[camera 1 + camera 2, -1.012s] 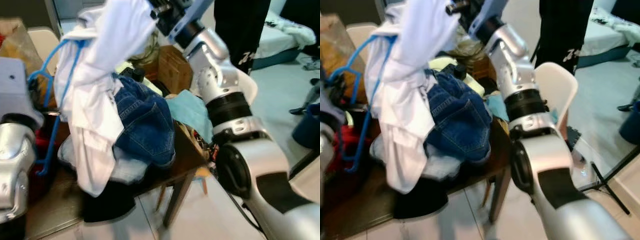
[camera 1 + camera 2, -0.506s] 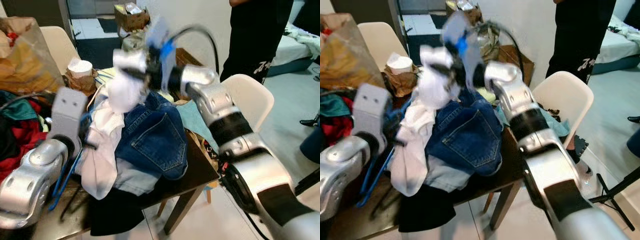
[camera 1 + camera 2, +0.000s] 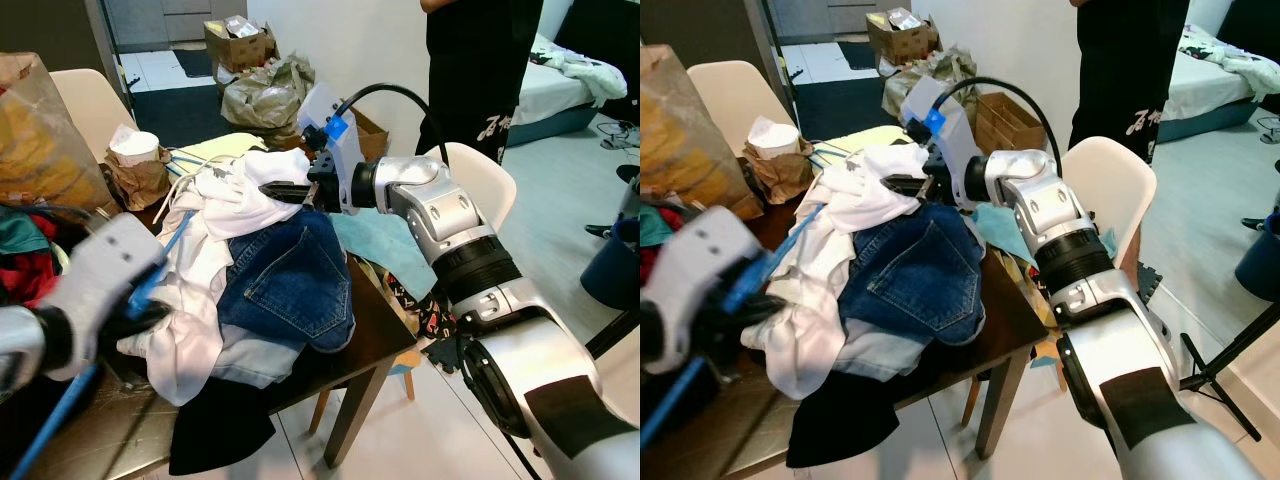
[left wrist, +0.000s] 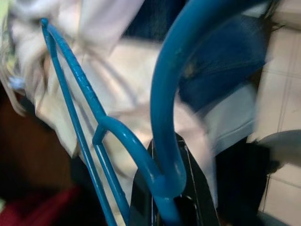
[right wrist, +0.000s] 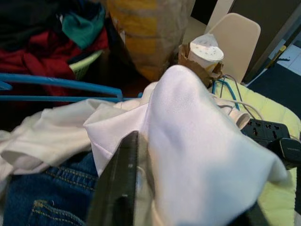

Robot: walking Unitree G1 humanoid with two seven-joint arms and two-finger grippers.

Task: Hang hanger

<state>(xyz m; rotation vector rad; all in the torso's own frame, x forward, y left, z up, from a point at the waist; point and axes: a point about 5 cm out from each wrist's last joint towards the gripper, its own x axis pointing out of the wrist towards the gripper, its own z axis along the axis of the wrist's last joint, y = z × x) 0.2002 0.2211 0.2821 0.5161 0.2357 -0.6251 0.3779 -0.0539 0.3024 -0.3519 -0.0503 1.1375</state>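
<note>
White shirt (image 3: 235,195) lies atop jeans (image 3: 285,285) on the table (image 3: 385,335), between the right gripper's open jaws. Left gripper (image 3: 130,310) clasps the blue hanger (image 3: 160,260) beside the pile. Left wrist: hanger (image 4: 164,117) gripped in the jaws. Right wrist: jaws open around shirt (image 5: 197,141).

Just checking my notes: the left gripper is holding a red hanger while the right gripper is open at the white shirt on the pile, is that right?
Not quite: the hanger is blue, not red, as the left wrist view shows. The left gripper does hold it, and the right gripper is open at the white shirt on the pile.
</note>
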